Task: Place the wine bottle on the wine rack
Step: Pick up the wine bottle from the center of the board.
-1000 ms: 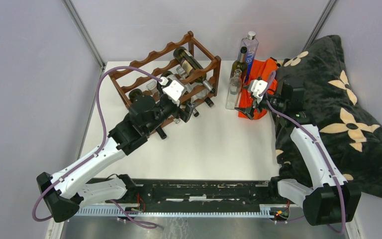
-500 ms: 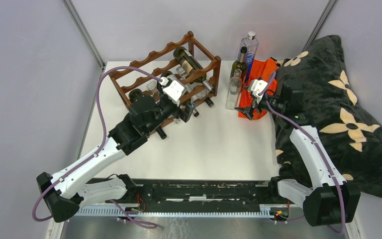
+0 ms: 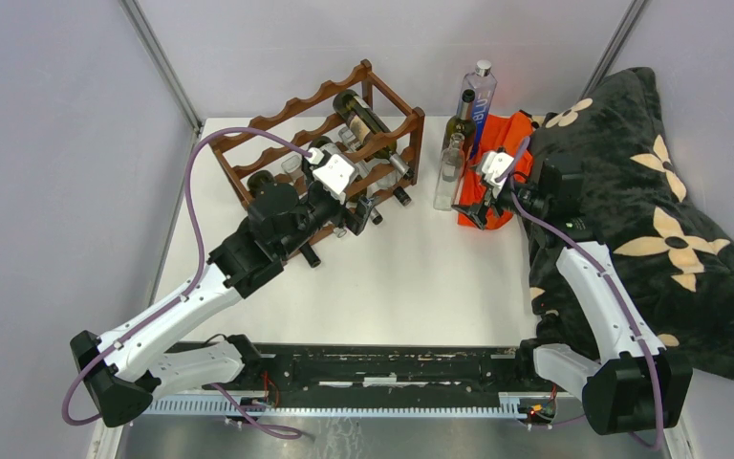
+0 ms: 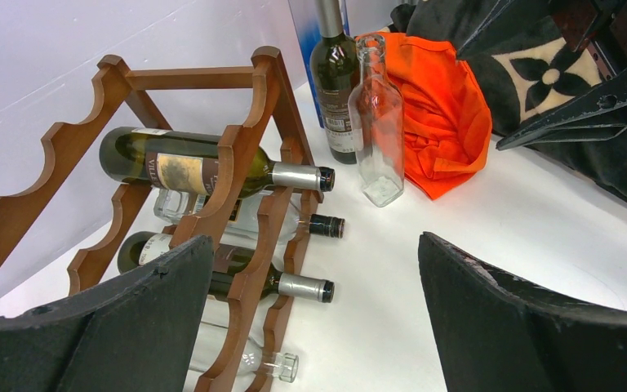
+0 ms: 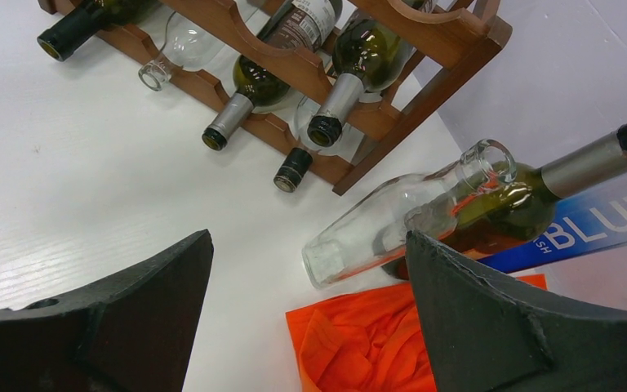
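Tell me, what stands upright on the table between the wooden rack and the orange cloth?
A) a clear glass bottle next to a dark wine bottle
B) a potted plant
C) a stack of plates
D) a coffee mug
A: the left wrist view shows a clear glass bottle upright beside a dark wine bottle, with the wine rack on one side and the orange cloth on the other.

Your left arm point(image 3: 201, 292) stretches forward and to the right from its base, the forearm raised high and the wrist turned rightward. The left fingers point(image 4: 122, 322) stand spread wide, with nothing clamped between them. Your right arm point(image 3: 597, 292) runs forward from its base, then bends leftward at the wrist. The right fingers point(image 5: 506, 322) are spread wide too, gripping nothing.
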Robot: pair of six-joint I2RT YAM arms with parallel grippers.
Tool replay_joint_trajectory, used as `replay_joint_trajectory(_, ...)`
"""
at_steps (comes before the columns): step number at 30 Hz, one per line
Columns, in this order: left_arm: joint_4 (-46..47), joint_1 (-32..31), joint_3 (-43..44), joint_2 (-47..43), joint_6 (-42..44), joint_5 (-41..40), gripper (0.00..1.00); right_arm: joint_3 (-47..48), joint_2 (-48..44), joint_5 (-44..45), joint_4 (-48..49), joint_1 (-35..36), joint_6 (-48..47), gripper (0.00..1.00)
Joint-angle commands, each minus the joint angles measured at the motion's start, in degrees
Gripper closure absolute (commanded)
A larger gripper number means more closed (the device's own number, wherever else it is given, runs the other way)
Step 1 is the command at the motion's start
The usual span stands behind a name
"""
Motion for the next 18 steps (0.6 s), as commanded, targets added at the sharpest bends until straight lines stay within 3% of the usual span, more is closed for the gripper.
replay_joint_trajectory(1,2.7,0.2,0.4,-0.4,1.8,-0.1,0.0,1.6,-0.5,2.2,1.3,-0.2,0.4,0.07)
replay_joint_trajectory(11,2.6,0.2,0.4,-0.3,1.9,-0.1,0.0,9.8,4.1,7.2,-3.6,-0.1,1.0,0.07)
replay_joint_trajectory(18,2.6,0.2,0.4,-0.1,1.8,0.2,0.0,18.6,12.1,14.5,-2.5,0.3,12.8,0.1)
